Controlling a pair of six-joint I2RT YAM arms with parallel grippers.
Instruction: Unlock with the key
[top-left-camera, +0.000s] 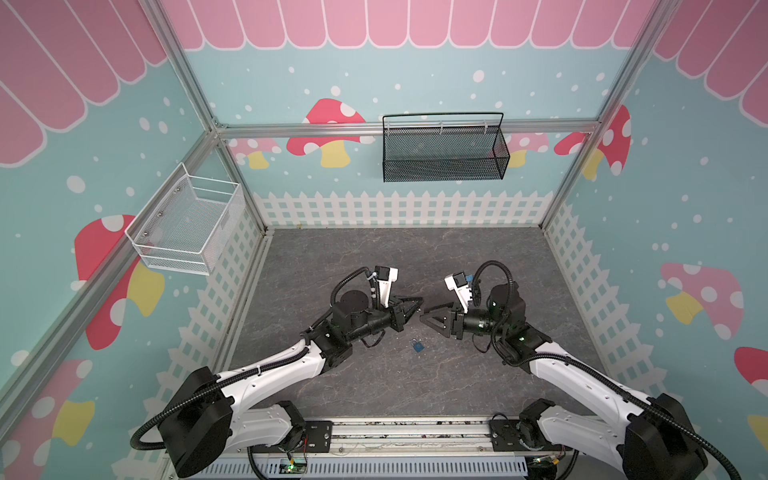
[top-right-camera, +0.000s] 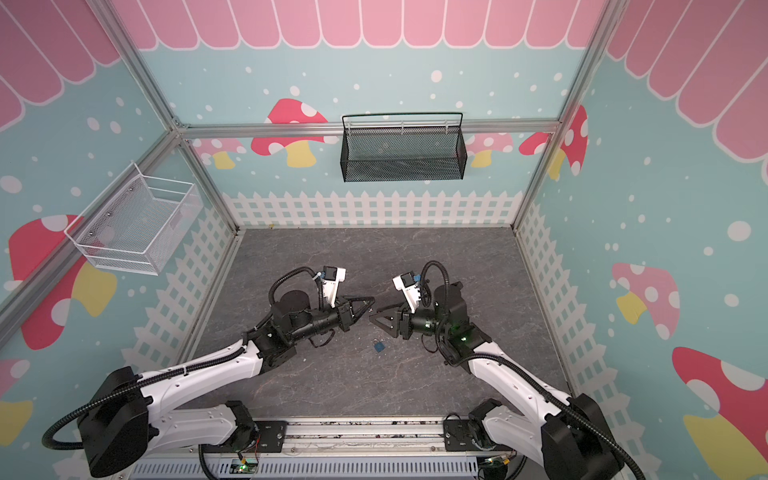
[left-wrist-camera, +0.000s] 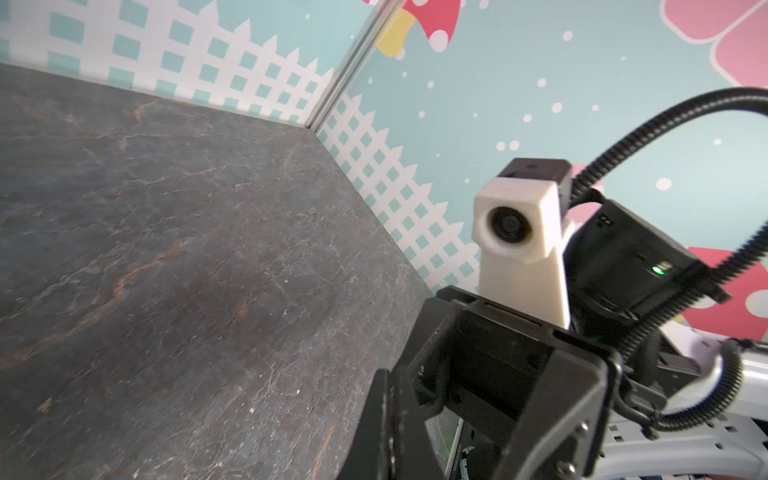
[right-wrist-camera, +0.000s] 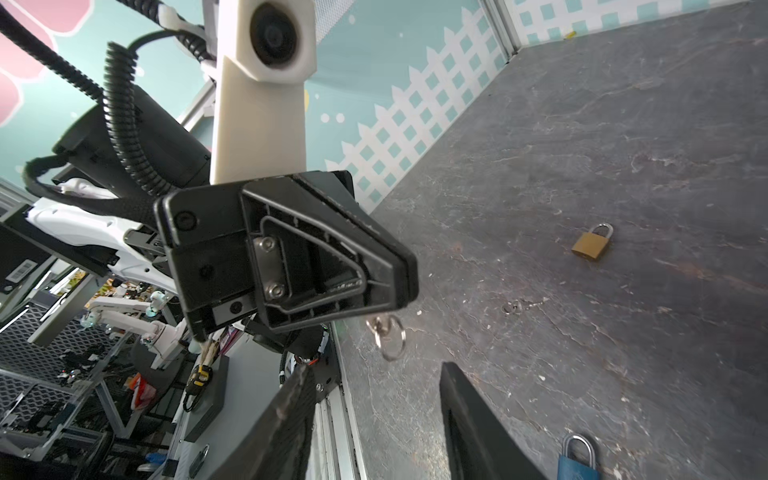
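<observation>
Evidently the left claw (right-wrist-camera: 401, 286) was pinched together on the key (right-wrist-camera: 376, 326), which dangled below its tips, above the table (top-left-camera: 374, 257). Facing it, the right claw (right-wrist-camera: 376, 368) stood apart. Nearby, a blue padlock (top-left-camera: 417, 345) lay flat.

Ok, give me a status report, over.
Left gripper shut on key, aloft. Right gripper open, empty. Blue padlock and brass padlock lie loose on table, untouched. Nothing blocks them.

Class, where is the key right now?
In the right wrist view the key, with its ring, hangs from the shut left gripper above the table, facing the open right gripper.
</observation>
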